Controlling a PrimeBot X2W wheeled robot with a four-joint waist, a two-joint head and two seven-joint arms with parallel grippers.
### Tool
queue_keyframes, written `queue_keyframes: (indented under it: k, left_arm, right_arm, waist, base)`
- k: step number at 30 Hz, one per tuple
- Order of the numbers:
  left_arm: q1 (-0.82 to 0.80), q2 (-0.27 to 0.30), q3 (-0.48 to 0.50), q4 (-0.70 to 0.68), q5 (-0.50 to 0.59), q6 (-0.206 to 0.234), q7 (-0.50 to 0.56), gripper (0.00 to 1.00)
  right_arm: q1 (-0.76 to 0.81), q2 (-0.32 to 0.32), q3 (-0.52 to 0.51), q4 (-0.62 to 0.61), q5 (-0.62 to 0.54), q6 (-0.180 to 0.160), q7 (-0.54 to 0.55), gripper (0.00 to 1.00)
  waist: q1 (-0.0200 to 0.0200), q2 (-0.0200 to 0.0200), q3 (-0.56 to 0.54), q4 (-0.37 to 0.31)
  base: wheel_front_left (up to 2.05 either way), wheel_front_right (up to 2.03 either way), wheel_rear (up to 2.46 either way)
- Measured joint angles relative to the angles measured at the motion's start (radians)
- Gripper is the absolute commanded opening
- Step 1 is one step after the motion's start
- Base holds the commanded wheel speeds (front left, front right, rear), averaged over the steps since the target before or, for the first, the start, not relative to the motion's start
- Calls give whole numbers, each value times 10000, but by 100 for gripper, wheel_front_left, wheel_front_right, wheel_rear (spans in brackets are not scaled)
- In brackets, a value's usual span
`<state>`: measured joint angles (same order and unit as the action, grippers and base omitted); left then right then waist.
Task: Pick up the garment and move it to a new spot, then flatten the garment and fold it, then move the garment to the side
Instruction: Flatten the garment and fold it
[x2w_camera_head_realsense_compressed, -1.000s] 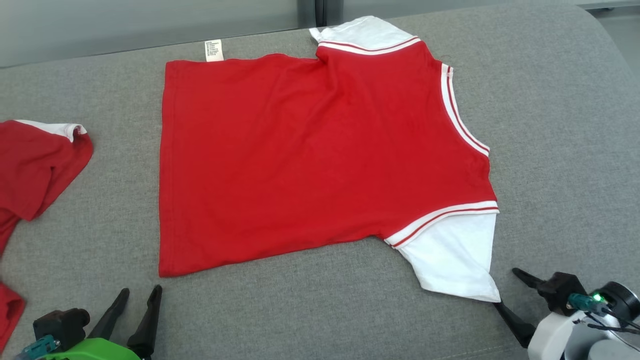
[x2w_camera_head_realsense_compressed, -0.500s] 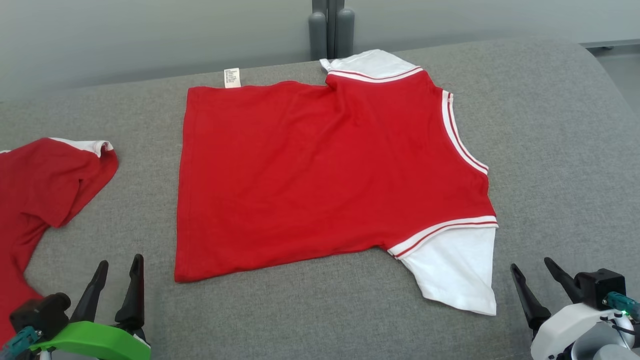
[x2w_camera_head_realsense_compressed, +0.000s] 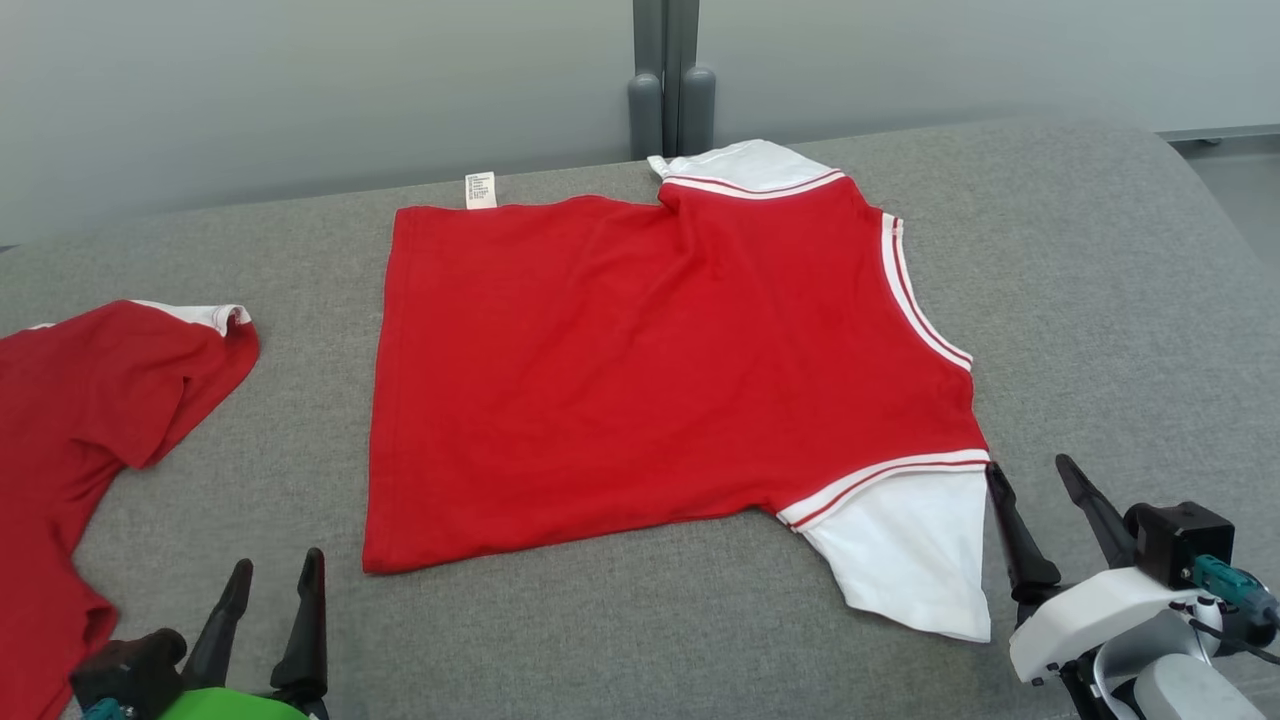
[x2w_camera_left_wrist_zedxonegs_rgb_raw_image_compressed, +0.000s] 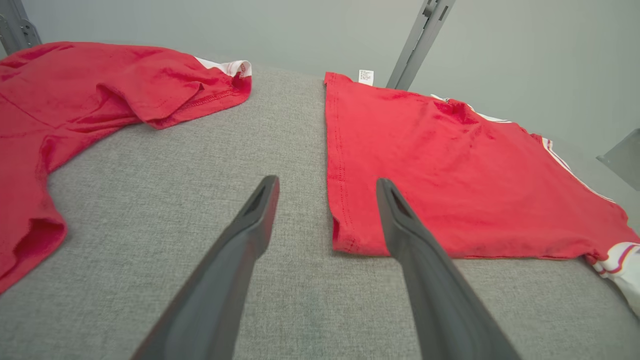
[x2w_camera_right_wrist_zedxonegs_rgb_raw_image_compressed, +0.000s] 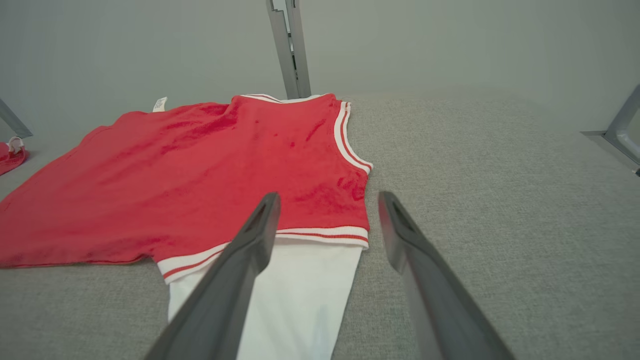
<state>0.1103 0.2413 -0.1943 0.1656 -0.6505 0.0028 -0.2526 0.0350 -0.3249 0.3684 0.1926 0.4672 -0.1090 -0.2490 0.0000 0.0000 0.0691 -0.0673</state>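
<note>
Grey tabletop (x2w_camera_head_realsense_compressed: 1100, 300) carried the garment (x2w_camera_head_realsense_compressed: 650, 370) flat at centre, left gripper (x2w_camera_head_realsense_compressed: 280, 560) and right gripper (x2w_camera_head_realsense_compressed: 1026, 464) both spread empty near its front edge; a single-layer pinch could drag the cloth into wrinkles.

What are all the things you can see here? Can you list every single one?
shirt: one, red with white sleeves, spread flat mid-table
tag: one, white, at the shirt's far edge
second shirt: one, red with white trim, crumpled at the left
table: one, grey fabric top, under both shirts
posts: a few, grey, behind and beside the table
left gripper: one, dark fingers, open, near the shirt's near left corner
right gripper: one, dark fingers, open, beside the near white sleeve
</note>
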Motion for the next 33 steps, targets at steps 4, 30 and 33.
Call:
queue_keyframes:
  k: [4,30,33]
  left_arm:
    - [-1,-295,146,8,151,-119,0,100]
    - [-93,-1306,857,688,1290,-640,0,100]
    - [-90,-1340,911,805,1348,-731,0,100]
  right_arm:
    - [-37,180,-364,-40,-353,-71,0,100]
    - [-442,1133,-539,-44,-1810,387,0,100]
    - [-430,1191,-681,-12,-1879,483,0,100]
  waist:
    - [0,0,-25,-21]
    - [0,0,-379,-166]
    - [0,0,-438,-152]
  base:
    - [0,0,0]
    - [0,0,0]
    - [0,0,0]
